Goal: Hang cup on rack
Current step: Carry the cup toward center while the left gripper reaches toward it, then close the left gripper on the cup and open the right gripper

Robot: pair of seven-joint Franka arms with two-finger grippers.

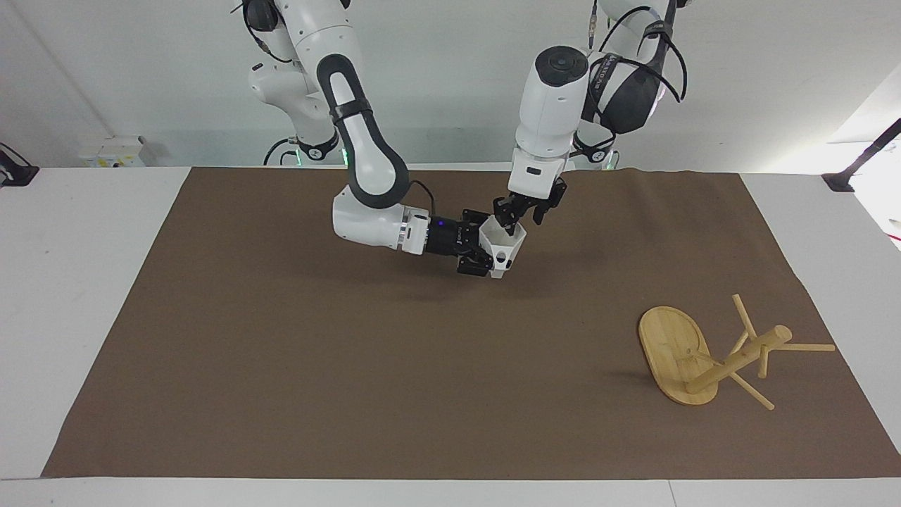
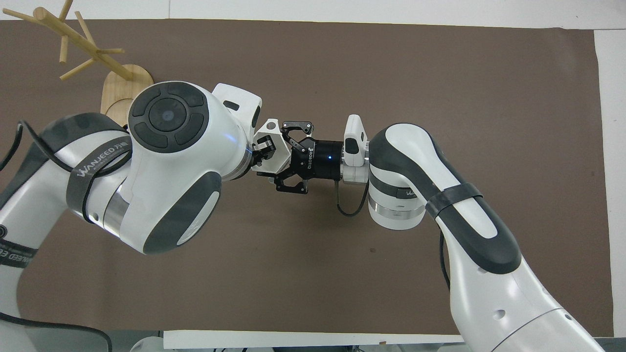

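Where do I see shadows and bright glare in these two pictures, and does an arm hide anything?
Facing view: soft shadows lie on the mat under the cup and beside the rack; strong white light washes out the table's corner at the left arm's end. Overhead view: even light with no glare; the left arm's large joint hides part of the rack's base and part of the cup.

table | brown mat | rack standing upright on mat
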